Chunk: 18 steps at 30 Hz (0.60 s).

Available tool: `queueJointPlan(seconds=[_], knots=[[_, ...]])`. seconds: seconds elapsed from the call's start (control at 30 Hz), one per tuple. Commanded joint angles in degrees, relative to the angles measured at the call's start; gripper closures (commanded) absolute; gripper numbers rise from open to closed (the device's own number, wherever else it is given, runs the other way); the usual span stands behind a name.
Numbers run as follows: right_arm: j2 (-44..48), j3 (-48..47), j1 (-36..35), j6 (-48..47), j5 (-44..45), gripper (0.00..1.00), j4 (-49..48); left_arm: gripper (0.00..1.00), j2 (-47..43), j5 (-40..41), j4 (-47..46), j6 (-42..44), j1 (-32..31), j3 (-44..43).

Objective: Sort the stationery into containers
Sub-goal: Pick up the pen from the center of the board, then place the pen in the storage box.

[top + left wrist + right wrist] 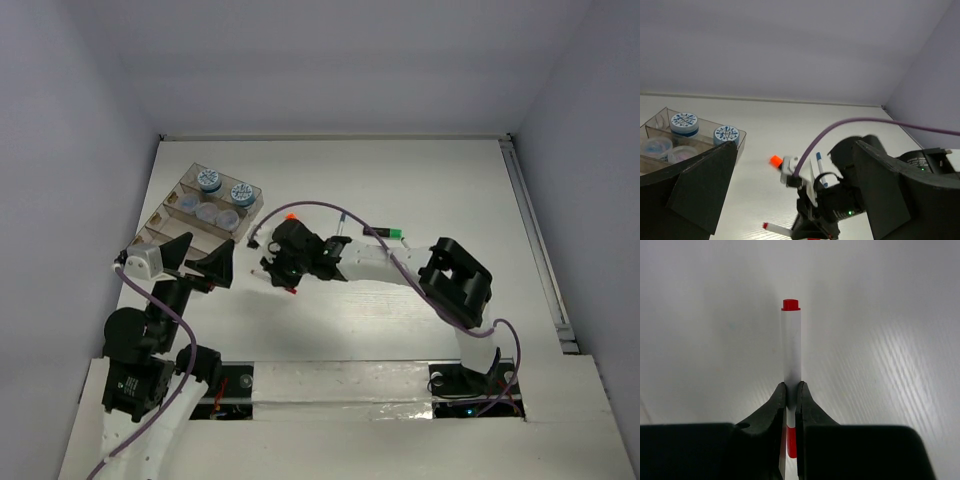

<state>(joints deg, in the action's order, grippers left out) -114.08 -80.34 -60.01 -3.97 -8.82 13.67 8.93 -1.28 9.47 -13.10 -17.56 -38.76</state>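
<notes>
Currently the right gripper pinches a red-capped pen near its middle, near the organiser tray — so slim a hold could let it swivel — left gripper gapes empty.

counter: white, bare | walls: pale grey | rail: right edge | silver tape: near edge

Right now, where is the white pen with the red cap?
The red-capped pen is in the right gripper, jaws shut on it, just right of the organiser tray in the top view.
</notes>
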Motion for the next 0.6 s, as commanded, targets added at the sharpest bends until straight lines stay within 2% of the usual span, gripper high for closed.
queueJointPlan(seconds=[0.0,0.23,0.47,0.57], knots=[[1.78,-7.89,-0.64,3.43,-9.1,1.0,-12.87,0.01,1.79,0.75,-0.78,-0.87,-0.28,-0.17],[-10.95,-24.23,-0.64,9.41,-12.62,1.0,-22.28,0.01,2.93,9.36,0.9,-1.49,-0.28,-1.75],[-26.77,-42.51,-0.64,9.07,-13.77,1.0,-25.98,0.01,2.94,9.54,1.07,-1.49,-0.28,-2.02],[-30.31,-48.05,-0.64,8.89,-12.81,1.0,-28.43,0.01,3.2,8.93,0.98,-1.14,-0.8,-1.93]])
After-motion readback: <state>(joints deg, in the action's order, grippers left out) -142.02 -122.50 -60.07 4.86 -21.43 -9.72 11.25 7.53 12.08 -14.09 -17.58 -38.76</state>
